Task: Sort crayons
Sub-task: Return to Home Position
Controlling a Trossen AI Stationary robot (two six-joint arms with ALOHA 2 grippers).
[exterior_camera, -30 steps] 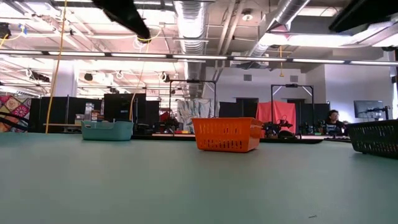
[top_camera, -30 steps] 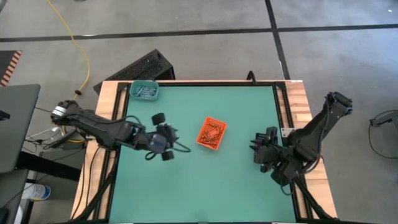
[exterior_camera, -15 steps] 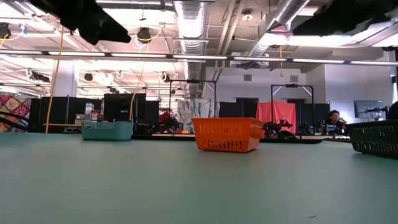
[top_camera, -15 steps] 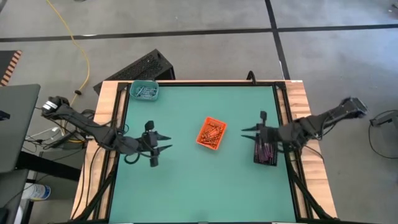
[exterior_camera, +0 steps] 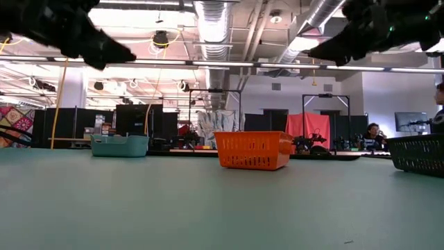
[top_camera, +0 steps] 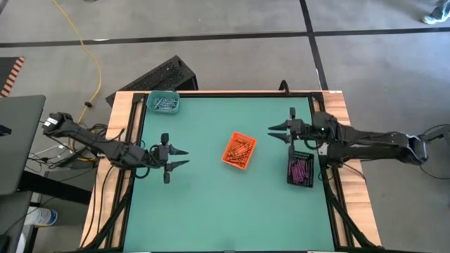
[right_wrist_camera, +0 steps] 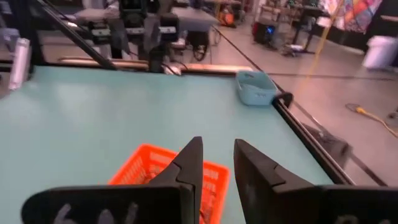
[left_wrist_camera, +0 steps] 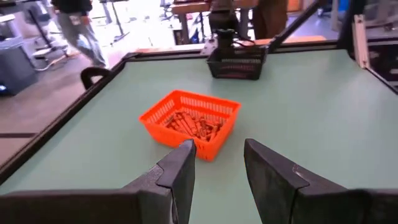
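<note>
Green table top (top_camera: 211,204) holds three containers: orange crayons (top_camera: 241,149) in the orange basket (exterior_camera: 253,151) at centre, purple crayons (top_camera: 299,169) in the black basket (exterior_camera: 420,154) at the right edge, and blue-grey crayons (top_camera: 164,104) in the teal tray (exterior_camera: 119,146) at the far left corner. Your left gripper (top_camera: 184,157) hangs left of the orange basket, fingers parted and empty. Your right gripper (top_camera: 273,134) hangs to its right, fingers narrowly parted and empty.

Grey concrete floor (top_camera: 211,42) is stretching all round, a yellow cable (top_camera: 84,43) trailing across it well behind the left gripper (top_camera: 185,156). High above the right gripper (top_camera: 271,134), strip lights (exterior_camera: 229,64) are glowing under silver ducts (exterior_camera: 215,21); black partitions (exterior_camera: 139,118) and a red screen (exterior_camera: 316,125) are standing far off to its side.
</note>
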